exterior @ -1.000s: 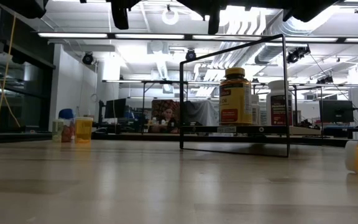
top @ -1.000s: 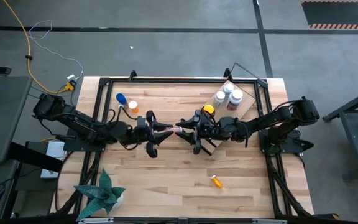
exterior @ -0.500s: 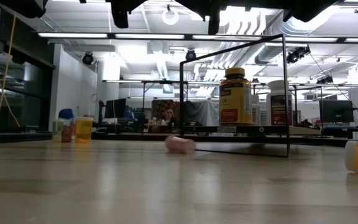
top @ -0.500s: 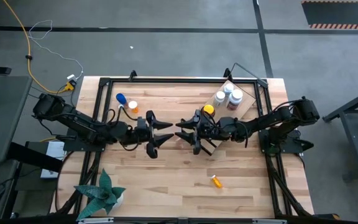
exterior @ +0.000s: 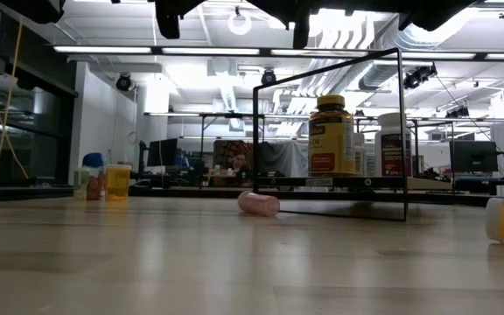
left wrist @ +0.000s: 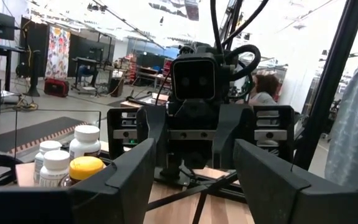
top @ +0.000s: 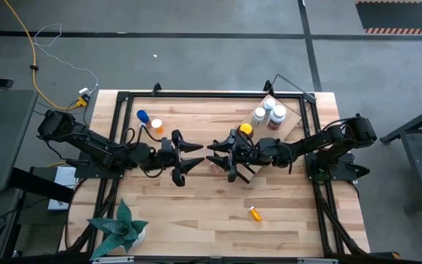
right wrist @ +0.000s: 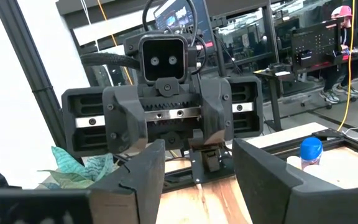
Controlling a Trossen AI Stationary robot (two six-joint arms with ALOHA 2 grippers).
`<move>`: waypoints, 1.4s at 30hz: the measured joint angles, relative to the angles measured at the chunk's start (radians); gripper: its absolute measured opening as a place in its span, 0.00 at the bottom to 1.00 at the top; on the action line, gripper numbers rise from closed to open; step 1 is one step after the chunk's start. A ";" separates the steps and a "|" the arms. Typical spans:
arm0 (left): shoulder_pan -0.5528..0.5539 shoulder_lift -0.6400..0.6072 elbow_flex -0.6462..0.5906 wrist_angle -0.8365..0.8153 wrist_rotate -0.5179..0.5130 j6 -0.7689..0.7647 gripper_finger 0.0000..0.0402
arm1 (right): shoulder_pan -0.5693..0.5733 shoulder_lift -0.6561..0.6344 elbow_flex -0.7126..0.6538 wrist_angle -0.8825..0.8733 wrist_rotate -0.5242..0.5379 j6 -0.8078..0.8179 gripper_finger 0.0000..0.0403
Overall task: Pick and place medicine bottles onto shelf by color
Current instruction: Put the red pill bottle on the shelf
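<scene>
Left gripper [top: 193, 155] opened and let go of small pink bottle [exterior: 259, 204] previously held between it and right gripper [top: 215, 155] above mid-table. Dropped to tabletop [exterior: 191, 254], landed on its side just in front of shelf [exterior: 339, 183] frame, then rolled slightly rightward in the low view. Left fingers [left wrist: 120, 177] opened wider, now apart with nothing between.

The butcher-block surface [top: 196, 198] carries the shelf [top: 293, 122] at one corner, a pink bottle [exterior: 259, 204] lying just beside it, blue [top: 142, 116] and orange bottles [top: 156, 125] well apart, another orange bottle [top: 256, 213] and a plant [top: 121, 226].
</scene>
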 joint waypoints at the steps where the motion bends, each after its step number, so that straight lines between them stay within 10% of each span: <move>1: 0.000 0.000 0.000 0.000 0.000 0.000 0.52 | 0.000 0.000 0.000 0.000 0.000 0.000 0.44; 10: 0.000 -0.052 0.000 -0.165 -0.026 0.044 0.52 | 0.003 -0.102 0.001 -0.159 0.003 -0.049 0.44; 20: 0.000 -0.052 0.143 -0.771 0.050 -0.006 0.52 | 0.114 -0.204 0.001 -0.331 0.273 -0.196 0.44; 42: 0.038 0.565 0.344 -0.718 0.078 0.638 0.52 | 0.132 -0.207 0.001 -0.343 0.314 -0.202 0.44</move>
